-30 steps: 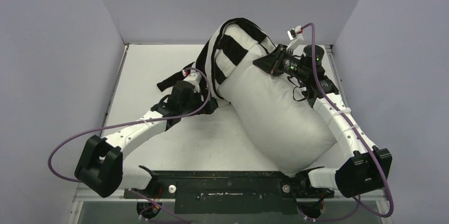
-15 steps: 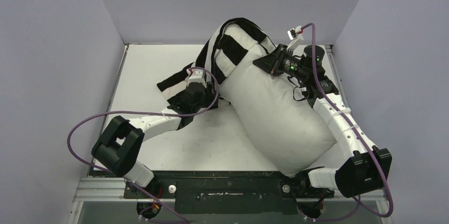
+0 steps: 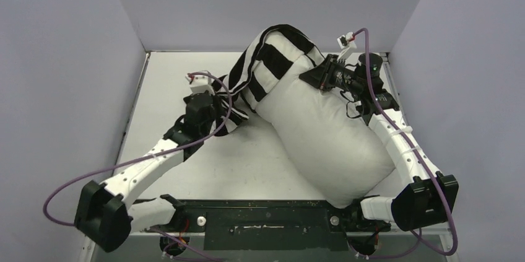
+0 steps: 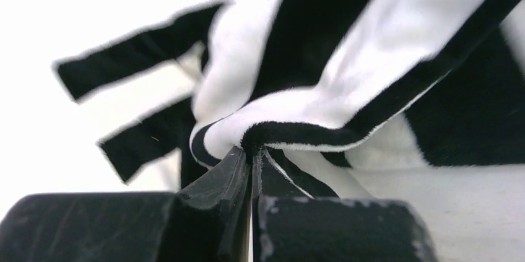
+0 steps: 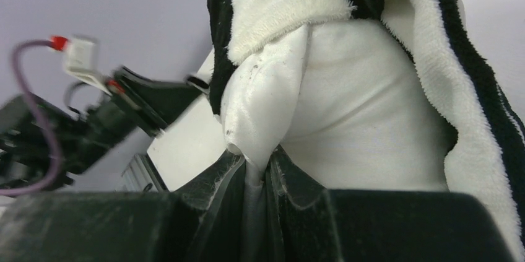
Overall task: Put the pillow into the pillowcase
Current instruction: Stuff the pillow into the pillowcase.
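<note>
- Pillow (image 3: 328, 144): plump and off-white, laid slantwise over the counter (image 3: 247, 163), from 5 o'clock by the right arm's base up to 12 o'clock at the far wall.
- Far end raised off the counter and capped by the pillowcase (image 3: 272, 57); nearer two thirds bare.
- Pillowcase: black and white stripes, pulled over the top end only, the loose remainder trailing down toward 9 o'clock onto the counter.
- Left tool (image 3: 223, 116): at 10 o'clock of the counter's middle, beside the pillow's left flank, well above the surface.
- From the left wrist view, left tool (image 4: 252, 157) clamped tight on the black-edged hem of the pillowcase (image 4: 347, 88), cloth bunching and fanning up from the pinch.
- Right tool (image 3: 312, 76): at 1 o'clock, pressed against the pillow's upper right edge just below the striped rim.
- From the right wrist view, right tool (image 5: 257, 169) nipping a fold of the pillow (image 5: 359, 119) with only a narrow gap, white fabric drawn into a peak.
- Fleecy lip of the pillowcase (image 5: 278, 2) draped just above that fold and down its right side.
</note>
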Controlling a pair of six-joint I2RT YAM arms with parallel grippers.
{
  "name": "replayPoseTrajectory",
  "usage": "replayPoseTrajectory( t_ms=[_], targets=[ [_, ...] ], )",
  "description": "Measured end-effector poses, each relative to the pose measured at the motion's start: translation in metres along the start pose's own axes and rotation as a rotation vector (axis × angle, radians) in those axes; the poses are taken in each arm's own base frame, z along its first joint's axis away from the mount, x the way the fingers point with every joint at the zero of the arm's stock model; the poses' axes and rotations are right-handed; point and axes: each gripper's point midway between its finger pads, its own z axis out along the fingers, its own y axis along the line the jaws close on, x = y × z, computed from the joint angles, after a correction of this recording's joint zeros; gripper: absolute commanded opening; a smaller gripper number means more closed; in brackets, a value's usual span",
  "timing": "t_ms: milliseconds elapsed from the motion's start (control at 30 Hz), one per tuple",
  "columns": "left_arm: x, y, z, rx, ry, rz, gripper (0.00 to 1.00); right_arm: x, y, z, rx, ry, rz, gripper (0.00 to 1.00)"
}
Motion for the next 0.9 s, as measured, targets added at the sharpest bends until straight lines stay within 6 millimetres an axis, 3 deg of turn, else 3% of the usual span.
replayPoseTrajectory(
  t_ms=[167, 367, 467, 567, 633, 700, 800, 833, 900],
  targets=[
    [-0.097, 0.018, -0.055, -0.068, -0.209, 0.052, 0.00, 0.019, 0.004, -0.013, -0.013, 0.082, -0.037, 0.00],
    [-0.220, 0.033, -0.147, -0.139, -0.498, 0.055, 0.00, 0.024, 0.042, -0.050, -0.085, 0.097, -0.167, 0.00],
    [-0.263, 0.046, -0.187, -0.202, -0.620, 0.068, 0.00, 0.028, 0.057, -0.062, -0.133, 0.102, -0.221, 0.00],
    [-0.293, 0.055, -0.206, -0.273, -0.715, 0.089, 0.00, 0.035, 0.059, -0.059, -0.175, 0.137, -0.221, 0.00],
    [-0.304, 0.055, -0.198, -0.324, -0.732, 0.123, 0.00, 0.041, 0.053, -0.051, -0.187, 0.169, -0.199, 0.00],
    [-0.313, 0.054, -0.173, -0.373, -0.717, 0.165, 0.00, 0.046, 0.037, -0.036, -0.176, 0.210, -0.163, 0.00],
    [-0.324, 0.072, -0.103, -0.435, -0.647, 0.223, 0.00, 0.055, 0.004, -0.009, -0.128, 0.266, -0.102, 0.07],
    [-0.321, 0.083, -0.076, -0.451, -0.606, 0.237, 0.00, 0.060, -0.010, 0.001, -0.105, 0.288, -0.076, 0.12],
    [-0.297, 0.108, -0.018, -0.468, -0.490, 0.265, 0.00, 0.070, -0.041, 0.022, -0.056, 0.328, -0.032, 0.26]
  ],
)
